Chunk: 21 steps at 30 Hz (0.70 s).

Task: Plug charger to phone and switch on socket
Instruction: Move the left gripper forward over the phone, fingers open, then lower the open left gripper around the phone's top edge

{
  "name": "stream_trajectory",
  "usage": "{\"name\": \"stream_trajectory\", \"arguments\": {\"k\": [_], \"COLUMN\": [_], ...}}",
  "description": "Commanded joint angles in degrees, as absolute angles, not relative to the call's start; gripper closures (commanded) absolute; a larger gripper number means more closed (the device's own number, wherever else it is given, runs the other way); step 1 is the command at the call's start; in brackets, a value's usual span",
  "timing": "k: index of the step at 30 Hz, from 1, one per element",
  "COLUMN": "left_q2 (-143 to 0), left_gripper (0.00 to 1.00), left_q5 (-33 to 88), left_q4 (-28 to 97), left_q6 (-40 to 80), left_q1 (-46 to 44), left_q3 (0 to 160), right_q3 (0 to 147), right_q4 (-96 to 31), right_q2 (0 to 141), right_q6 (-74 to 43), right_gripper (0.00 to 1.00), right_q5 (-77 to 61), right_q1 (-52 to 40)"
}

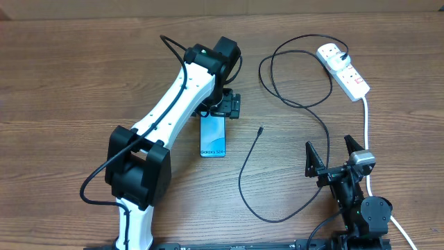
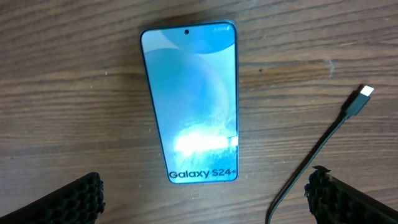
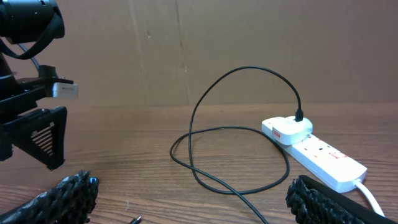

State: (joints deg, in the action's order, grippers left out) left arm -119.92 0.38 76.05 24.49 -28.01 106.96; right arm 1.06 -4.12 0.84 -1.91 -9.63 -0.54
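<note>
my left gripper [image 2: 204, 198] hangs just above the phone [image 1: 213, 135], jaws spread wide and grasping nothing. the phone lies flat and screen up on the table [image 1: 69, 69]. the charger [image 1: 244, 167] rests loose to the right of the phone, its connector tip near the phone but not touching it. the cable loops away to the socket [image 1: 345, 71], which sits well off to the phone's far right. my right gripper [image 1: 329, 144] is also released and empty, well apart from the phone on that same side.
</note>
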Motion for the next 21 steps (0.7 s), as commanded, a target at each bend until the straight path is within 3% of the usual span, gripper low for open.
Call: {"name": "stream_trajectory", "arguments": {"k": [1, 8, 21], "left_q2": [-119.9, -118.8, -119.0], "left_gripper": [0.00, 0.00, 0.00], "left_q5": [2.0, 4.3, 4.0], "left_q4": [77.5, 83.9, 74.3], "left_q6": [26.0, 25.9, 28.7], "left_q1": [-26.1, -24.4, -24.8], "left_q3": [108.0, 108.0, 106.1], "right_q3": [0.4, 0.4, 0.4], "right_q4": [-3.9, -3.9, -3.9], "right_q2": [0.2, 0.2, 0.2], "right_q6": [-1.8, -1.8, -1.8], "right_gripper": [0.00, 0.00, 0.00], "right_q5": [-9.5, -9.5, -9.5], "right_q1": [-0.8, -0.8, -0.8]}}
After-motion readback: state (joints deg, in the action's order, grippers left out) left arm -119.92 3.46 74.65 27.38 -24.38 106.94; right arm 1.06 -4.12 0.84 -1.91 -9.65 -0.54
